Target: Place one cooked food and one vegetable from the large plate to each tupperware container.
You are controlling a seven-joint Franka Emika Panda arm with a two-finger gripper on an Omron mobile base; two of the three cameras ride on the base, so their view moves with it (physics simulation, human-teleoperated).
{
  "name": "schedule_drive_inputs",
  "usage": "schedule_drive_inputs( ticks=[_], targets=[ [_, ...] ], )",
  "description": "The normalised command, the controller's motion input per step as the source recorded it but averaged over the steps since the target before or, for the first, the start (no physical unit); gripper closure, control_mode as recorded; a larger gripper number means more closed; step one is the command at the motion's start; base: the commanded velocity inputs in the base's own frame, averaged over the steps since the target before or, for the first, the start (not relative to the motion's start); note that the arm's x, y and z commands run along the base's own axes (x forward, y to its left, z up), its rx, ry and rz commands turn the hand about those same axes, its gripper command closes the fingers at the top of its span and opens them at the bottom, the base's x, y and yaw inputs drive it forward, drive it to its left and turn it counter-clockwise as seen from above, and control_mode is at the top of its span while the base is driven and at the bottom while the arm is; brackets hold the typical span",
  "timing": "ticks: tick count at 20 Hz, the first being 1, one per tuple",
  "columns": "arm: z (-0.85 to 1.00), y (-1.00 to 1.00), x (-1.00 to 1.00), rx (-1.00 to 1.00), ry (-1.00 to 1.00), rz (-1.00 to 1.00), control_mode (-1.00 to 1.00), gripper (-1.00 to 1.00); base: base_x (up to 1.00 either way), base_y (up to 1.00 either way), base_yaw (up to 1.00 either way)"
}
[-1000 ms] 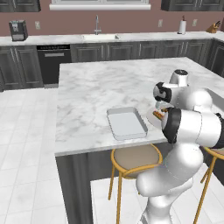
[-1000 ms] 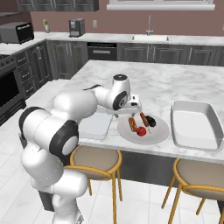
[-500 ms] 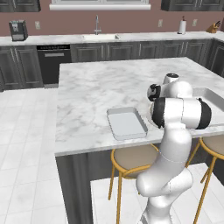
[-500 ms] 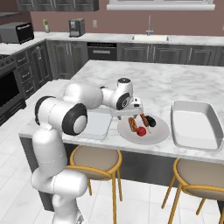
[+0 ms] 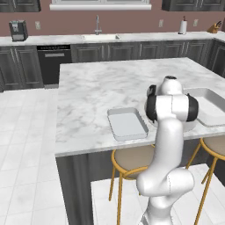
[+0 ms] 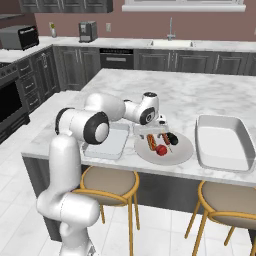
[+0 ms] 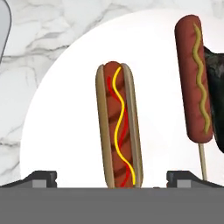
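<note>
Claw (image 7: pixel 111 177) spread astride hot dog (image 7: pixel 118 127) on large plate (image 7: pixel 61 131), seemingly not touching, no legible writing

A hot dog (image 7: pixel 118 127) in a bun with squiggled sauces lies on the large plate (image 6: pixel 185 149), a corn dog on a stick (image 7: pixel 194 78) alongside; the red vegetable (image 6: pixel 161 149) sits near both; two tupperware containers (image 6: pixel 222 142) flank the plate.
</note>
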Motion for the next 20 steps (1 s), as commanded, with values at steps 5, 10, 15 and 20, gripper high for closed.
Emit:
schedule_drive_inputs(
  ticks=[5, 10, 15, 20],
  targets=[
    [-0.43, 0.0, 0.23, 0.01, 0.01, 0.04, -1.0, -1.0, 0.0, 0.0, 0.0],
    [-0.27, -0.08, 0.17, 0.0, 0.0, 0.03, -1.0, -1.0, 0.0, 0.0, 0.0],
    [-0.35, -0.07, 0.05, 0.01, 0.05, 0.02, -1.0, -1.0, 0.0, 0.0, 0.0],
    [-0.25, 0.0, 0.06, 0.01, 0.0, 0.03, -1.0, 1.0, 0.0, 0.0, 0.0]
  ],
)
